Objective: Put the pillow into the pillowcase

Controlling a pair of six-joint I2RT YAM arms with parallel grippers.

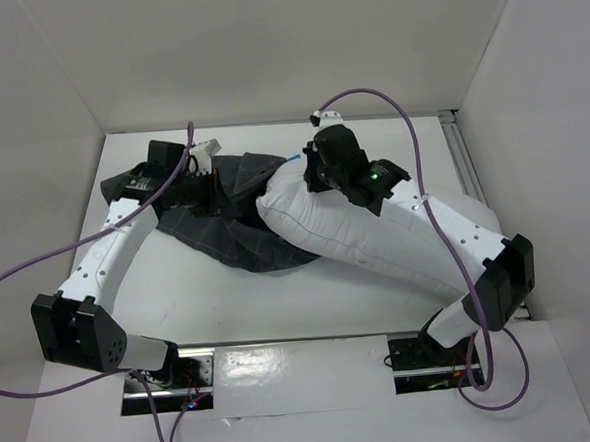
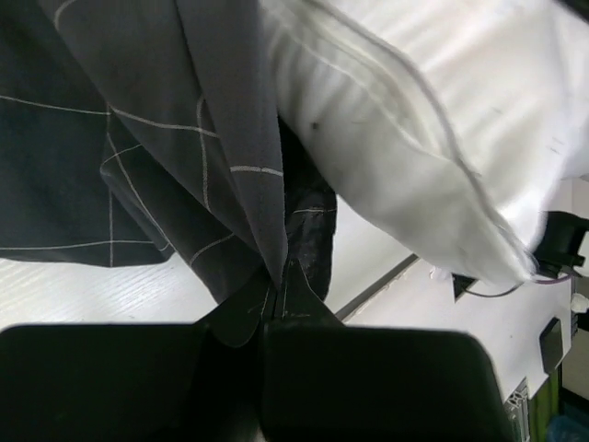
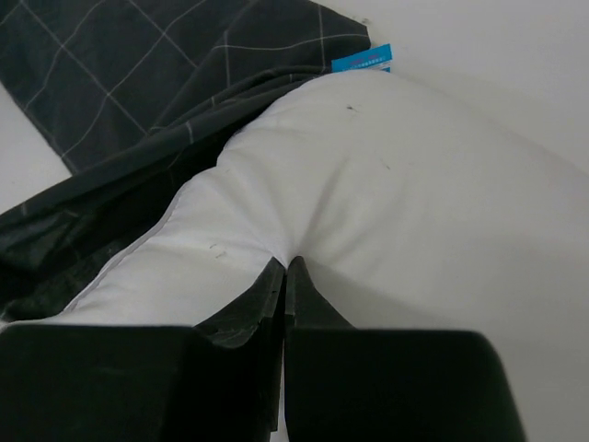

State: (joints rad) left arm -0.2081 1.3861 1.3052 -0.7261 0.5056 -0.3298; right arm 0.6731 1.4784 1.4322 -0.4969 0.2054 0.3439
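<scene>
The white pillow lies across the middle and right of the table, its left end overlapping the dark grey checked pillowcase. My left gripper is shut on an edge of the pillowcase and holds that fold lifted off the table beside the pillow. My right gripper is shut on a pinch of the pillow near its left end, where the pillowcase lies beyond it. A small blue tag shows at the pillow's end.
White walls enclose the table on the left, back and right. A metal rail runs along the right edge. Purple cables loop above both arms. The arm bases sit at the near edge.
</scene>
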